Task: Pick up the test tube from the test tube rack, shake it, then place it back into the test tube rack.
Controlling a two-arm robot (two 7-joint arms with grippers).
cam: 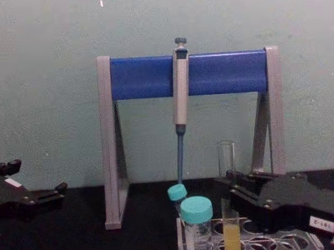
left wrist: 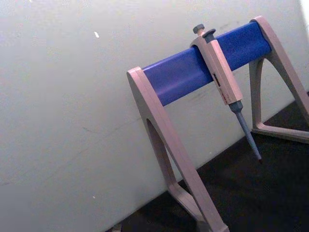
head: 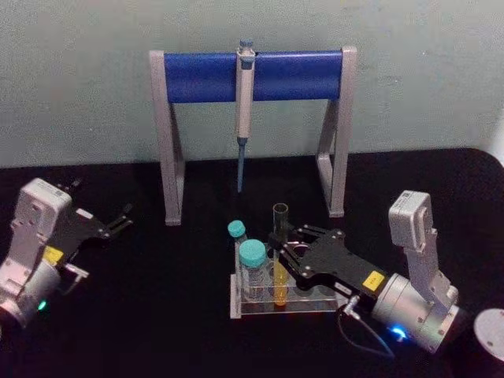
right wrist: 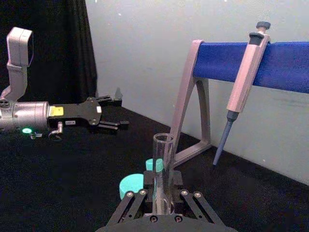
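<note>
Black surface (head: pixel 157 315): right pincer (head: pixel 281 246) closed around test tube (head: pixel 279 260) standing in test tube rack (head: pixel 260 305); left pincer (head: pixel 122 218) open, well apart from the rack.

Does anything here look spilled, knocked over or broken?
Nothing stands out. The test tube stands upright in the rack, its yellow liquid inside, with the right gripper around it. The pipette hangs straight on its stand.
</note>
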